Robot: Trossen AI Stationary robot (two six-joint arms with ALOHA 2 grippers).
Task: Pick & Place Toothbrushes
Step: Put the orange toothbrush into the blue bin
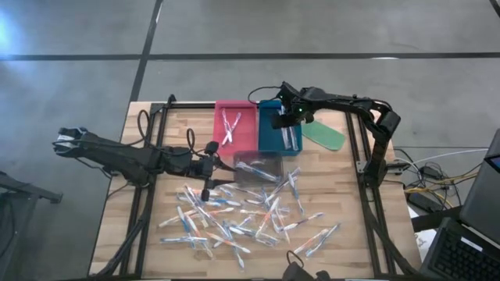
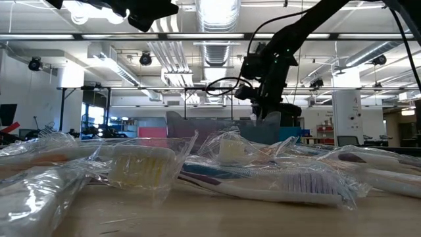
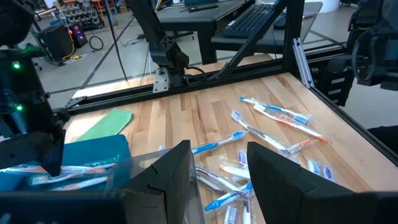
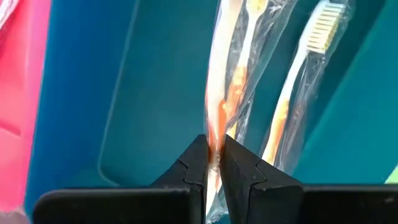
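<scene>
Many wrapped toothbrushes (image 1: 250, 218) lie scattered on the wooden table's near half. At the far side stand a red tray (image 1: 244, 136) holding two toothbrushes and a blue tray (image 1: 269, 134). My right gripper (image 4: 214, 158) hangs over the blue tray (image 4: 143, 93), shut on a wrapped orange toothbrush (image 4: 227, 74). Another orange toothbrush (image 4: 298, 93) lies flat in that tray. My left gripper (image 1: 208, 170) waits open at the table's left, level, nothing between its fingers (image 3: 168, 177). My right gripper pinches the wrapped orange toothbrush by its handle (image 4: 216, 134), between its two fingertips. The fingers come from above, pointing steeply down. The toothbrush is held nearly level between them, over the blue tray's floor; whether it touches the floor I cannot tell.
A clear plastic box (image 1: 258, 166) stands just ahead of my left gripper. A flat green oblong piece (image 1: 323, 134) lies right of the blue tray. A black metal frame (image 1: 367, 195) runs along the table's edges.
</scene>
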